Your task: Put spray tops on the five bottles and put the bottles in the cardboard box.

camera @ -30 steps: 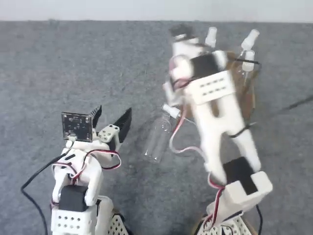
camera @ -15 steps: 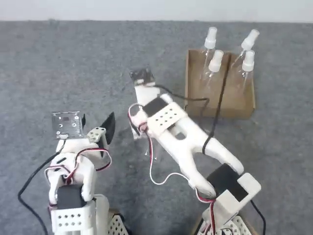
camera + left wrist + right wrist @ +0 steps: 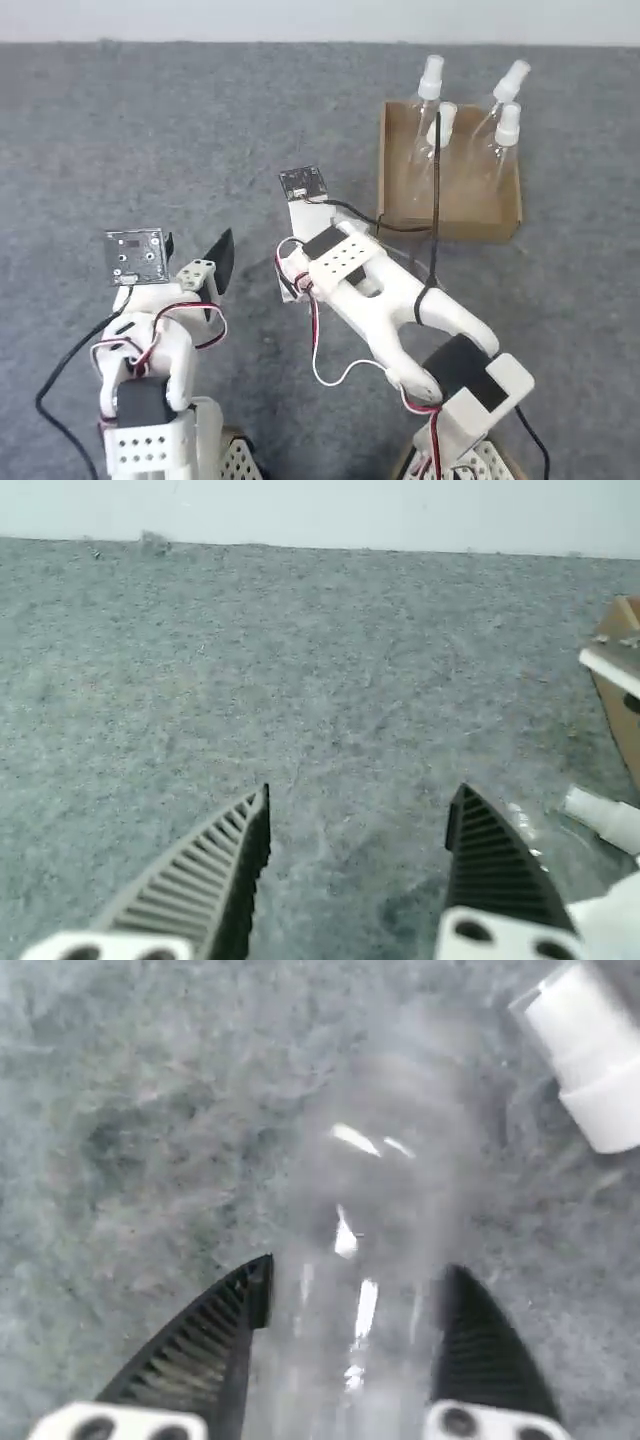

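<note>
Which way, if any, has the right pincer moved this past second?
Yes. The right pincer swung from above the cardboard box toward the left arm, over the lying bottle.

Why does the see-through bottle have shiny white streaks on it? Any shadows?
Right wrist view: light glints off the clear bottle inside the open right end effector, as white streaks. Left wrist view: a dark shadow on the grey mat beneath the left end effector. High view: even light, faint shadows.
</note>
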Robot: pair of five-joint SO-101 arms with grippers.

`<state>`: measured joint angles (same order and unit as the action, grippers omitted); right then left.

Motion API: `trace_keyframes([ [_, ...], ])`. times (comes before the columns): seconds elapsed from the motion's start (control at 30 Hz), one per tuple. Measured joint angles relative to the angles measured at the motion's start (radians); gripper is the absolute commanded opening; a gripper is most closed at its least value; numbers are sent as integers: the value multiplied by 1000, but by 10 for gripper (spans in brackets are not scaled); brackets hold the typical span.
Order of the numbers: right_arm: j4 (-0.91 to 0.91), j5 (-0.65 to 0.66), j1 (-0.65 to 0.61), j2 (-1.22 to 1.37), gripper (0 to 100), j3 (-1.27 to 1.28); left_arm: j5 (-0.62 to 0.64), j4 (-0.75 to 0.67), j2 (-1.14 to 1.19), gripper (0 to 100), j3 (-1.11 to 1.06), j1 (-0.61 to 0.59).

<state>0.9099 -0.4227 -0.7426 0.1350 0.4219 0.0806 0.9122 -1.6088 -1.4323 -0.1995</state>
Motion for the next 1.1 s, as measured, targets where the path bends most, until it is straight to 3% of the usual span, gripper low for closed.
trace_keyframes([
  [0.17, 55, 123, 0, -61, 45, -2, 0, 0, 0, 264, 0, 0],
  [0.3, 203, 318, 8, -161, 15, -21, 0, 0, 0, 264, 0, 0],
  [0.43, 377, 506, 94, -290, 13, -71, 0, 0, 0, 264, 0, 8],
  [0.57, 595, 655, 207, -416, 13, -144, -21, 6, 0, 257, 28, 100],
  [0.8, 841, 884, 505, -600, 13, -239, -32, 26, 196, 235, 199, 262],
  [1.1, 761, 1185, 1043, -634, 14, -141, -44, -26, 746, 234, 479, 420],
])
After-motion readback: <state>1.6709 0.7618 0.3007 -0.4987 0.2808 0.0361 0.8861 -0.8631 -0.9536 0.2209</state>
